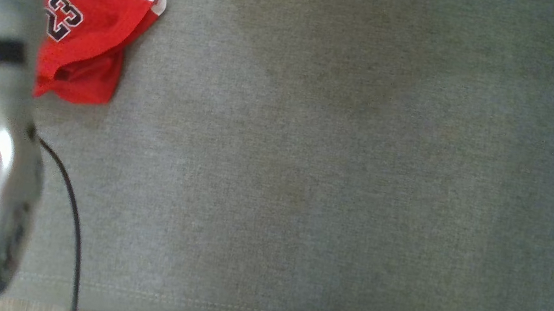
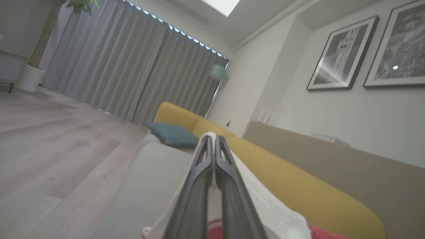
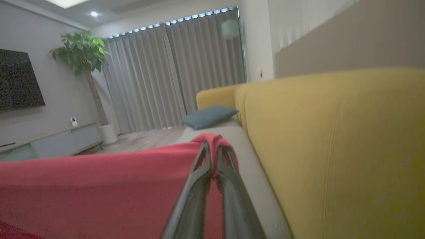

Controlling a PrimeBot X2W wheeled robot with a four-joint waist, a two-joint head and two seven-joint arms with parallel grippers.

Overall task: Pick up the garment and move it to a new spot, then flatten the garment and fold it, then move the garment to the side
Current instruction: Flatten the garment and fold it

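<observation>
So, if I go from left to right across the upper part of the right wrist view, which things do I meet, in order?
TV → plant → curtains → yellow sofa back

Grey curtains (image 2: 139, 66) hang at upper left above a pale wood floor (image 2: 49, 139); a beige wall sits upper right. Elsewhere: a yellow sofa back (image 3: 332, 149) at right, a teal cushion (image 3: 209, 117) at centre, and a potted plant (image 3: 83, 51) and dark television (image 3: 18, 84) at left.
</observation>
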